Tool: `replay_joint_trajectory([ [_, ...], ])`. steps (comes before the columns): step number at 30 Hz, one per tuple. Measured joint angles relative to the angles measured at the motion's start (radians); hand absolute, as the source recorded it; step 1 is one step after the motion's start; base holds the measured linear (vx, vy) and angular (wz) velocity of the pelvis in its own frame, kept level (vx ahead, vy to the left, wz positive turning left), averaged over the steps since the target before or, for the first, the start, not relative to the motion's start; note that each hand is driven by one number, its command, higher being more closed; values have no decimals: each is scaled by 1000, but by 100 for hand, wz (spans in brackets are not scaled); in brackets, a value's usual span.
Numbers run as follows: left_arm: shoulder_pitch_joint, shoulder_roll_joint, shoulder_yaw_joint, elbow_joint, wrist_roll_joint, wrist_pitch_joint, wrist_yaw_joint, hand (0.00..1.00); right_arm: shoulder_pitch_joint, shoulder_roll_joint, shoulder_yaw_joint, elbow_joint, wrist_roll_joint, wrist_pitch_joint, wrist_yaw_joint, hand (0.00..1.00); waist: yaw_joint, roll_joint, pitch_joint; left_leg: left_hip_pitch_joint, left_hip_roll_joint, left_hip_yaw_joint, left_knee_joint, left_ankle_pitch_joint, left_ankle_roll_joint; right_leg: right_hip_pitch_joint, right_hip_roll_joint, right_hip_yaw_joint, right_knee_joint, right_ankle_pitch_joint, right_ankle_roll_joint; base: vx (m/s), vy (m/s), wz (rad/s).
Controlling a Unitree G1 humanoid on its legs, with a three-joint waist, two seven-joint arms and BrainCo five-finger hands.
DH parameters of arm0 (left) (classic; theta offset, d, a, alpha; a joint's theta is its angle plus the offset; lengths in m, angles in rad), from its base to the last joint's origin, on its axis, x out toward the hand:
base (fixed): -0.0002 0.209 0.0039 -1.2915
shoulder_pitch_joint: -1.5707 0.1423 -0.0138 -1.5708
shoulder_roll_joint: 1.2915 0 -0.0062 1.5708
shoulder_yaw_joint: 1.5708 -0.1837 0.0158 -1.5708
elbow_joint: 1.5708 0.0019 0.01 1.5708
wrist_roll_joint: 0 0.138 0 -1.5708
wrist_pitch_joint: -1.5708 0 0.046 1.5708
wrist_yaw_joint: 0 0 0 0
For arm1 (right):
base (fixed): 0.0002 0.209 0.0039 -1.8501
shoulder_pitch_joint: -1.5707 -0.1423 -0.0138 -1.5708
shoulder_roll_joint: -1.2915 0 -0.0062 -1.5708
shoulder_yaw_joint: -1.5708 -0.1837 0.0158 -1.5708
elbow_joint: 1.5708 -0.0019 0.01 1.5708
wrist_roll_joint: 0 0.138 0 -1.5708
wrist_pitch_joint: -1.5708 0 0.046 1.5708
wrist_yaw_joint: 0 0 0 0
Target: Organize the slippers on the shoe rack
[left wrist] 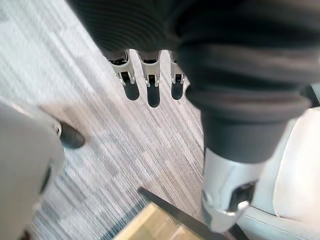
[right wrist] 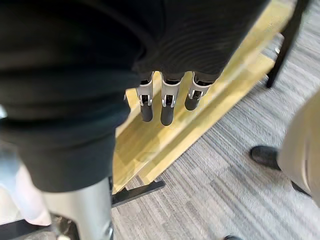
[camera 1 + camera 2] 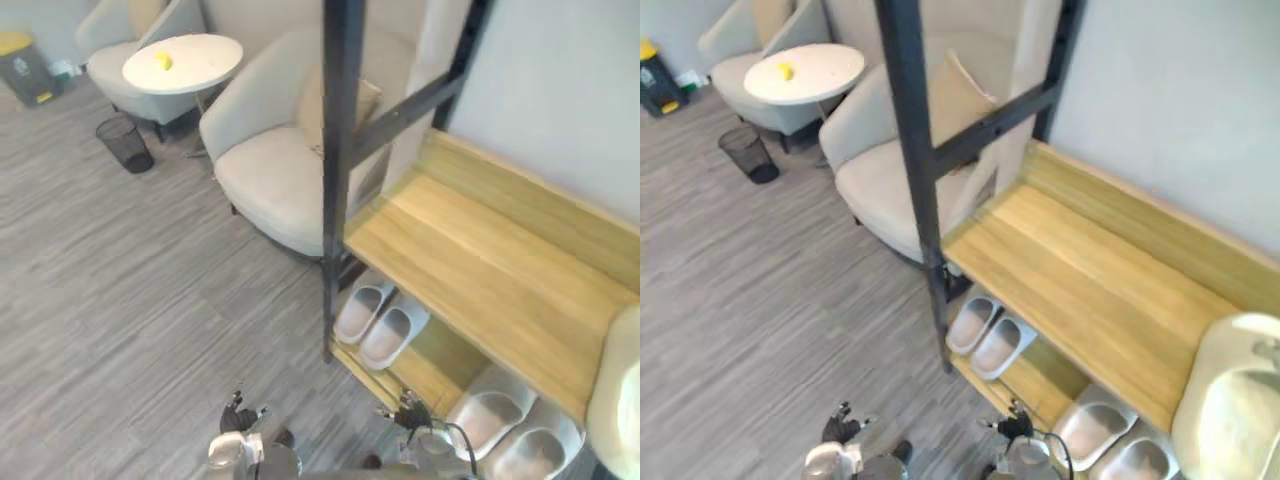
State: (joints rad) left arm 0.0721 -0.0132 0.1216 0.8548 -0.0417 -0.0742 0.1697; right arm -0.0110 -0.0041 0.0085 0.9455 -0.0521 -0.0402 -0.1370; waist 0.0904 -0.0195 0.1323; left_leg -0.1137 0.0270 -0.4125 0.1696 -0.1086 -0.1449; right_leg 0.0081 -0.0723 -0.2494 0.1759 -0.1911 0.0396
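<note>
Two pairs of pale grey slippers lie on the low shelf of a wooden shoe rack [image 3: 480, 270] with a black frame. One pair [image 3: 380, 322] is near the rack's front post. The other pair [image 3: 510, 425] is further right, close to me. The top shelf is wood, with a large cream object at its right end. My left hand [image 3: 238, 415] hangs low over the grey floor with straight fingers [image 1: 152, 85] and holds nothing. Beside the low shelf's front edge, my right hand [image 3: 408, 408] also has straight fingers [image 2: 167, 102] and is empty. Neither hand touches a slipper.
A cream armchair [image 3: 290, 150] stands right behind the rack's front post. Further back are a round white table [image 3: 183, 62], a second armchair, a black mesh bin [image 3: 126, 143] and a yellow-lidded bin [image 3: 22, 65]. Grey plank floor spreads to the left.
</note>
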Motion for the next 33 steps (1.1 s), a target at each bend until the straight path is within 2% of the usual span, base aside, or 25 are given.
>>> replay_joint_trajectory([
  [1, -3, 0, -3, 0, 0, 0, 0, 0, 0, 0, 0, -2, 4, 0, 0, 0, 0, -2, 1, -10, -3, 2, 5, 4, -1, 0, -2, -8, -2, 0, 0, 34, 0, 94],
  [3, -14, 0, -38, -16, -2, 1, -1, 0, -8, -1, -5, -11, 14, 0, -1, 0, -2, -10, 13, -77, -24, 124, 51, 58, 17, 0, -31, -73, -5, 5, -4, -10, 3, 94],
  [5, -10, -1, -66, -44, 0, 1, 0, 0, -33, 2, -6, -16, 14, 0, -1, 0, -2, 5, 36, -96, -1, 358, 39, 107, 88, 11, -33, -105, -4, 30, -31, -64, 21, 87],
  [6, -5, 2, -76, -51, 0, 1, 0, 0, -45, 8, -5, -20, 15, -3, -1, 0, -10, 14, 39, -98, 21, 497, 47, 74, 129, 11, -37, -140, -6, 32, -36, -83, 39, 94],
  [7, -20, 1, -85, -46, 1, 4, -1, 0, -60, 0, -5, -21, 15, -10, -1, 0, -15, 27, 46, -125, 65, 637, 184, -7, 165, 19, -37, -189, -1, 26, -37, -66, 34, 73],
  [8, -21, 0, -87, -45, 1, 6, -1, 0, -60, -1, -5, -22, 15, -10, -1, 0, -18, 28, 47, -129, 76, 665, 209, -17, 174, 18, -39, -199, 3, 26, -37, -61, 69, 77],
  [9, -15, 1, -105, -45, 1, 12, -2, 0, -61, -10, -9, -29, 15, -9, -2, 0, -38, 51, 53, -131, 115, 769, 261, -31, 179, 19, -48, -240, 46, 16, -24, -71, 73, 69],
  [10, -18, 3, -114, -45, 1, 14, -3, 0, -68, -23, -11, -30, 15, -9, -3, 0, -43, 52, 58, -133, 97, 779, 253, -22, 178, 14, -53, -241, 69, 1, -12, -140, 129, 102],
  [11, -21, 8, -134, -48, 1, 13, -3, 0, -57, -32, -17, -29, 15, -8, -5, 0, -51, 44, 53, -120, 59, 750, 190, -15, 171, 8, -63, -232, 55, -26, -10, -133, 137, 111],
  [12, -37, 21, -165, -41, 3, 15, -3, 0, -46, -41, -28, -25, 15, -5, -6, 0, -59, 30, 53, -85, -7, 703, 40, 27, 159, 9, -93, -251, 21, -27, 5, -118, 150, 102],
  [13, -47, 28, -175, -41, 3, 15, -4, 0, -44, -35, -38, -25, 16, -5, -8, 0, -61, 14, 57, -71, -25, 716, 15, 30, 166, 3, -119, -273, 12, -9, 6, 15, 134, 74],
  [14, -41, 30, -166, -32, 14, 22, -3, 0, -52, -41, -45, -28, 15, -1, -11, 0, -60, 29, 69, -53, -7, 720, 43, -12, 178, 2, -110, -280, 38, 2, 23, 29, 93, 35],
  [15, -38, 32, -162, -25, 18, 23, -3, 0, -61, -38, -47, -28, 16, 1, -13, 0, -63, 29, 72, -52, -15, 710, 34, 2, 175, 3, -114, -278, 38, 5, 18, 21, 98, 33],
  [18, -30, 49, -158, 0, 21, 23, 0, 0, -42, -31, -44, -24, 15, 3, -17, 0, -66, 22, 72, 27, -70, 672, -127, 89, 204, 14, -133, -263, 34, 39, 21, -70, 134, 33],
  [23, -2, 70, -157, 2, 21, 21, -1, 0, -35, -33, -43, -14, 13, 6, -17, 0, -66, 23, 71, 76, -106, 595, -216, 124, 206, 11, -175, -275, 140, 36, 33, -22, 66, 38],
  [25, 3, 72, -159, 2, 21, 21, -2, 0, -20, -30, -40, -13, 13, 12, -15, 0, -77, 23, 70, 90, -117, 515, -224, 125, 207, -19, -185, -212, 249, 11, 19, 30, 2, 96],
  [27, 3, 80, -152, 10, 21, 21, -1, 0, -8, -13, -39, -16, 13, 12, -11, 0, -85, 18, 68, 91, -114, 435, -225, 126, 205, -58, -118, -49, 285, -47, 28, 71, -64, 111],
  [29, 1, 79, -137, 25, 20, 22, 1, 0, -12, -2, -25, -14, 14, 11, -9, 0, -83, 16, 68, 90, -106, 369, -230, 135, 220, -124, -53, 39, 291, -71, 31, 79, -92, 83],
  [32, -2, 77, -129, 42, 19, 21, 1, 0, -20, -3, 3, -14, 14, 11, -7, 0, -84, 14, 67, 86, -107, 299, -218, 135, 220, -179, -12, 89, 250, -64, 20, 69, -120, 102],
  [33, -2, 82, -119, 42, 19, 19, -1, 0, -15, 4, 5, -13, 14, 12, -1, 0, -90, -12, 58, 73, -136, 249, -212, 133, 217, -178, -21, 102, 163, -57, 2, 72, -160, 102],
])
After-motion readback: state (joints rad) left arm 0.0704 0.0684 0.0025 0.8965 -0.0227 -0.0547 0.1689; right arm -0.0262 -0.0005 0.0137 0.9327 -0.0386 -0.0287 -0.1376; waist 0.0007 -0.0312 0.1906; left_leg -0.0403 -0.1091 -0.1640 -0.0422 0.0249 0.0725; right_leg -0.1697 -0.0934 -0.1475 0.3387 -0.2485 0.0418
